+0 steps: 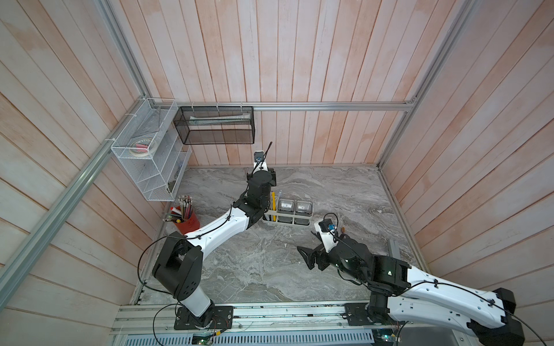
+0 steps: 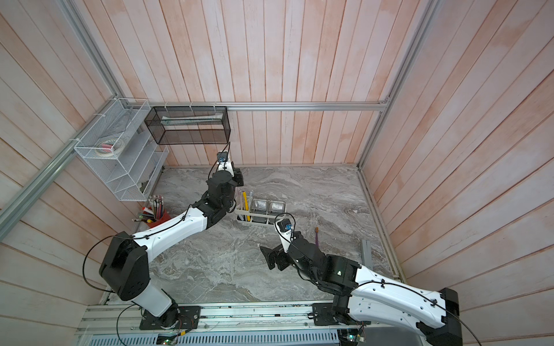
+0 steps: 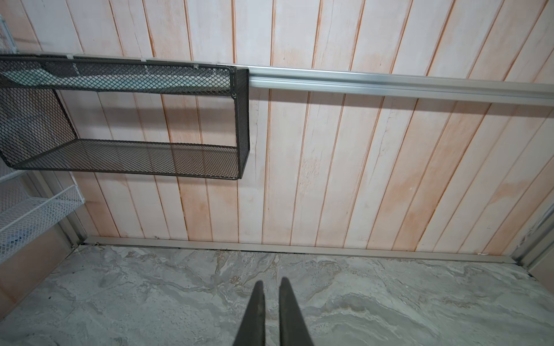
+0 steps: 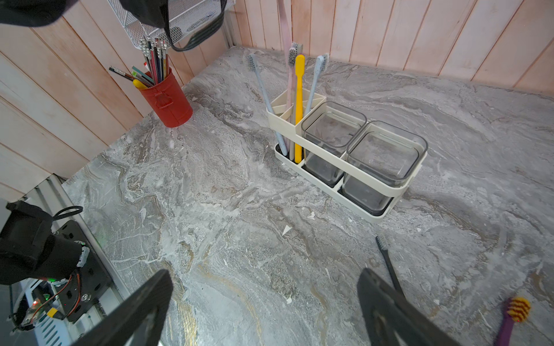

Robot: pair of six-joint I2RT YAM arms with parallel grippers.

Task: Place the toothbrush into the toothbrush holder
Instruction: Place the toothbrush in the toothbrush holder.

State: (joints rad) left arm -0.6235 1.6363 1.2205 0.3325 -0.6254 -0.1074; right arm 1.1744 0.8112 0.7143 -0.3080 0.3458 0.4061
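The fingers of the right gripper [image 4: 265, 274] stand wide apart and hold nothing; between them only the marble table [image 4: 227, 233] is seen. Ahead of these fingers, well apart from them, the toothbrush holder [image 4: 280, 121] stands upright on the table. In its divided end a yellow toothbrush [image 4: 299, 104], a pink toothbrush [image 4: 289, 87] and two pale blue toothbrushes [image 4: 265, 99] stand with the bristles up, and two clear cups [image 4: 332, 131] fill the other part. A black toothbrush [image 4: 386, 260] lies flat on the table just beside one finger [image 4: 389, 308]. Its handle goes behind that finger and its bristle head points toward the holder. A purple toothbrush [image 4: 515, 314] lies on the outer side of the same finger, not between the two. Far ahead of the other finger, by the wall, stands a red cup [image 4: 168, 102] of pencils. The fingers of the left gripper [image 3: 272, 281] are almost together, with only a thin slit and nothing in it. They point over bare table toward the back wall, where a black mesh basket [image 3: 150, 155] hangs higher up.
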